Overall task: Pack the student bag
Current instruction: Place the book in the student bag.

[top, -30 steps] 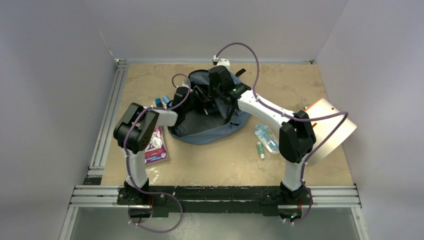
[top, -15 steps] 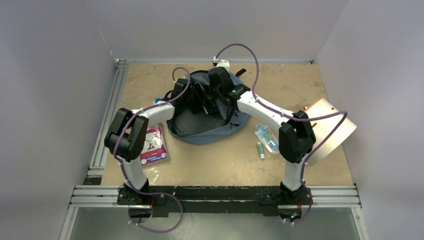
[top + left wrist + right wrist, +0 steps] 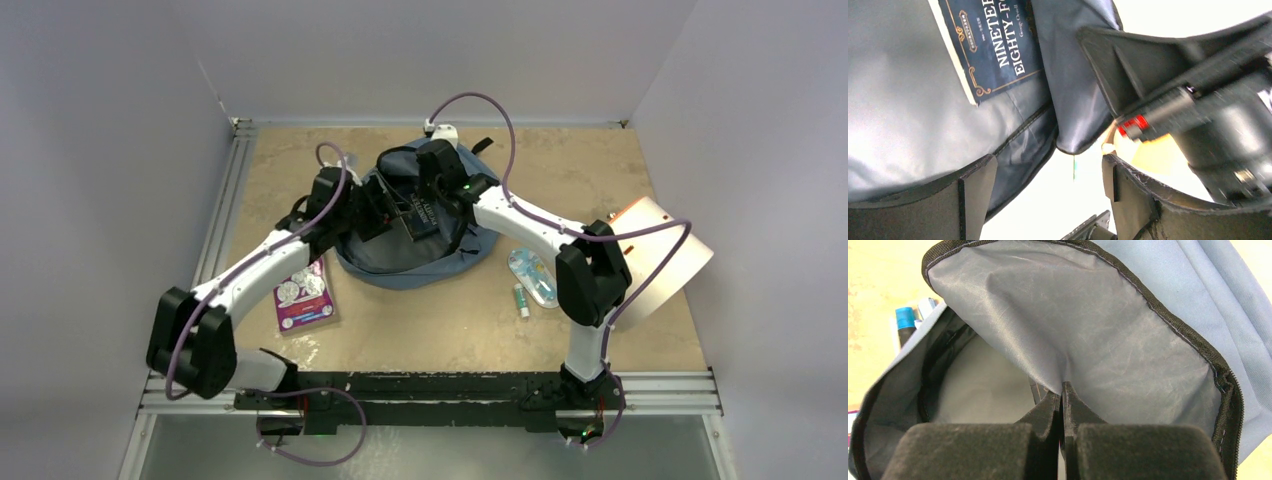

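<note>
The student bag [image 3: 400,262] lies at the far middle of the table [image 3: 450,330], its mouth agape. The right gripper [image 3: 1062,399] is pinched tight on the bag's grey inner fabric, holding it up. The left gripper [image 3: 1048,197] hangs spread wide, gripping nothing, near a navy book [image 3: 993,45] inside the bag

Top view: soft and a bit dim, with faint shadows on the table [image 3: 430,320]. Left wrist view: the table glows white at 6 o'clock. Right wrist view: the right hand [image 3: 1062,390] at 6 o'clock is fuzzy, the student bag [image 3: 1108,340] sharp.
</note>
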